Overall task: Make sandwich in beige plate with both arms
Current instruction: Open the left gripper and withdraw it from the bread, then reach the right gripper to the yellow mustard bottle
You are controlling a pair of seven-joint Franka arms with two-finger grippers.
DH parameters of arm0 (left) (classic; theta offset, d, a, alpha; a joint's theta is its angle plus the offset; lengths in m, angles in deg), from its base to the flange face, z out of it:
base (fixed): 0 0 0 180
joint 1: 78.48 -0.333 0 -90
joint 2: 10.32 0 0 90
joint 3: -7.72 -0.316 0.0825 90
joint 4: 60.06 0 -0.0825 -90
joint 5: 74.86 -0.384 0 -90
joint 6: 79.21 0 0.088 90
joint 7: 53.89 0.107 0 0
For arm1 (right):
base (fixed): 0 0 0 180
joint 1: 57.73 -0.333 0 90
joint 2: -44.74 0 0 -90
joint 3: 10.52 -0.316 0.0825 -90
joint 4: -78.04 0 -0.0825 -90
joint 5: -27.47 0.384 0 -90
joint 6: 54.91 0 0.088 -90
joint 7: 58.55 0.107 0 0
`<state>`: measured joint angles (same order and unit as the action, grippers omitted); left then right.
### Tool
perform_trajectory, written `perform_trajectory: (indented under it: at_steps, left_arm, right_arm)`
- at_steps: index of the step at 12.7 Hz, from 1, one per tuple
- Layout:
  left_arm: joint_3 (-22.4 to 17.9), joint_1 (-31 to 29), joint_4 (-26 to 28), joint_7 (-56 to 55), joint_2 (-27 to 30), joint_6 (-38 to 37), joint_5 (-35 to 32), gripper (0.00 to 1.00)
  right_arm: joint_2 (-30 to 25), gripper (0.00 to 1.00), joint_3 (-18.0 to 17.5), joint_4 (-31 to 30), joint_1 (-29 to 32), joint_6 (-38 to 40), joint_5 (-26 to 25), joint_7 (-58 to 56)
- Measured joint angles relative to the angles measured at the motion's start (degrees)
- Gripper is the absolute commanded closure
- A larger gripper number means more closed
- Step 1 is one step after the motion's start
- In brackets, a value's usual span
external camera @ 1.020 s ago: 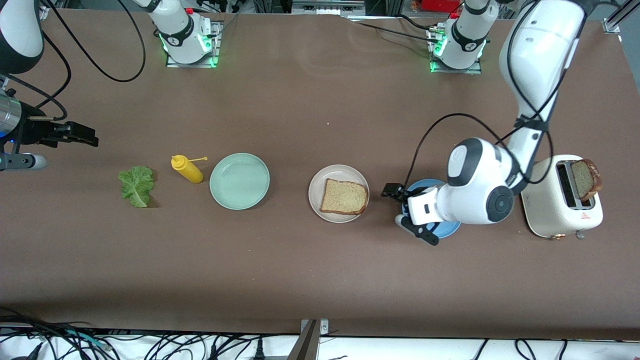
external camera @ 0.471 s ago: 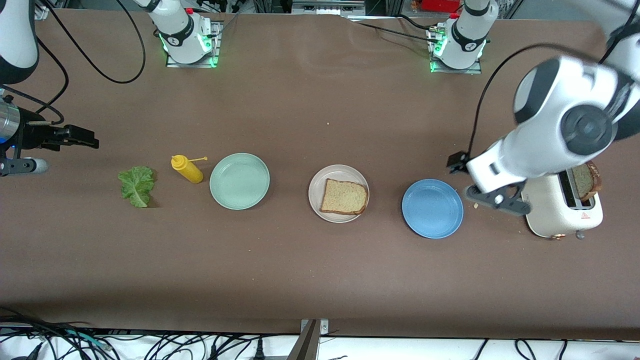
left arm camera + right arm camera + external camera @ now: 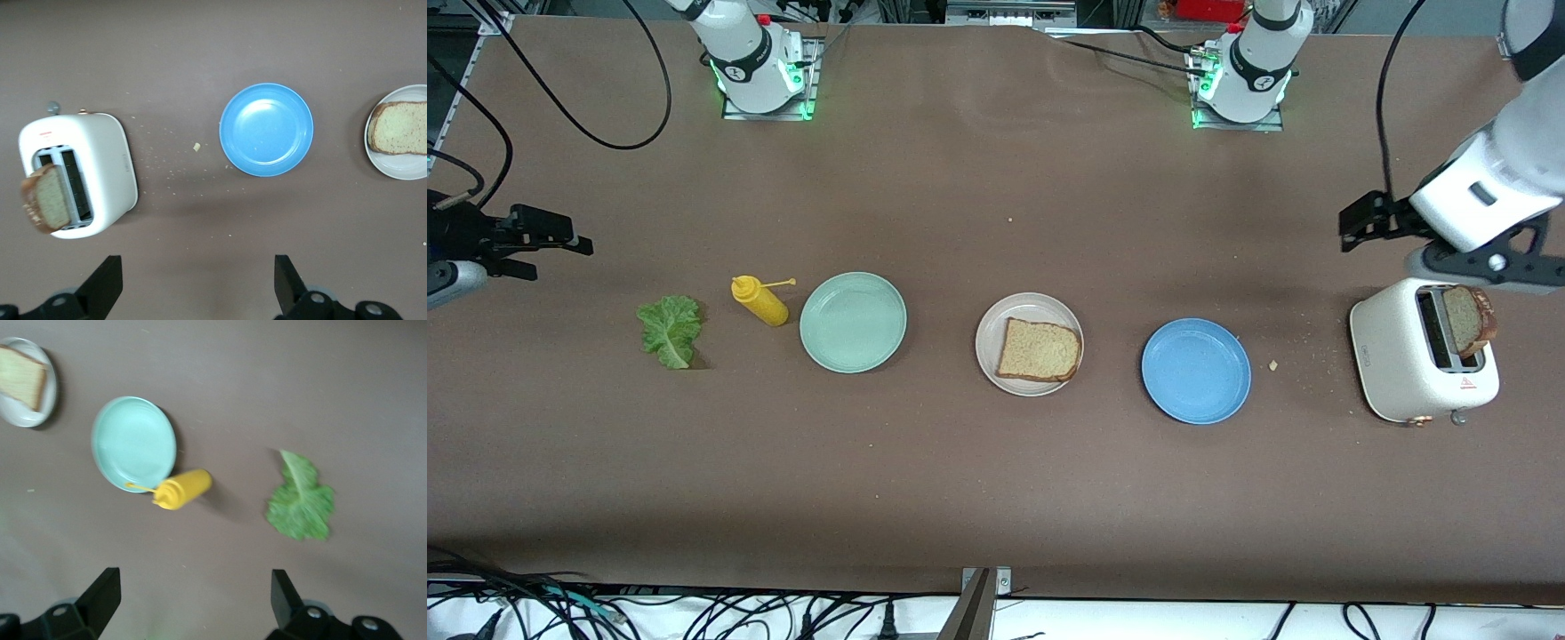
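One bread slice (image 3: pixel 1039 350) lies on the beige plate (image 3: pixel 989 342); lettuce (image 3: pixel 669 331) on the surface. My left pincer (image 3: pixel 1356 227), empty and spread wide, has risen off the blue plate (image 3: pixel 1196 371) to above the toaster (image 3: pixel 1405 360), second slice (image 3: pixel 1463 320) inside. My right pincer (image 3: pixel 560 234) waits, spread wide.

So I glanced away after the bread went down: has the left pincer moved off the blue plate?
Yes. The left pincer has swung away from the blue plate toward the left arm's end, now open, up beside the toaster.

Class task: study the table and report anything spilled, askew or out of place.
Pale crumbs lie scattered on the brown table between the round blue plate and the white toaster. A brown bread slice leans out of the toaster's slot.
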<state>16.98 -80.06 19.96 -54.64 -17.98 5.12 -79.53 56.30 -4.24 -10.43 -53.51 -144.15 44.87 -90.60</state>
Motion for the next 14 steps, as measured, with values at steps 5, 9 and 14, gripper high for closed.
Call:
perform_trajectory:
  at_steps: [5,9,14]
  left_arm:
    - [-4.5,-0.14,9.27,0.03,8.49,5.12,3.05,0.0]
    - [-4.46,-0.16,12.21,0.03,10.91,2.06,3.14,0.0]
    - [-4.34,0.2,12.57,-0.01,10.06,2.01,8.08,0.0]
  right_arm:
    - [2.46,0.0,0.01,-0.86,3.52,1.25,11.8,-15.34]
    - [5.64,0.0,0.03,-0.95,7.74,5.71,20.6,-27.62]
    - [14.54,0.0,0.08,-1.41,14.57,14.47,29.82,-47.53]
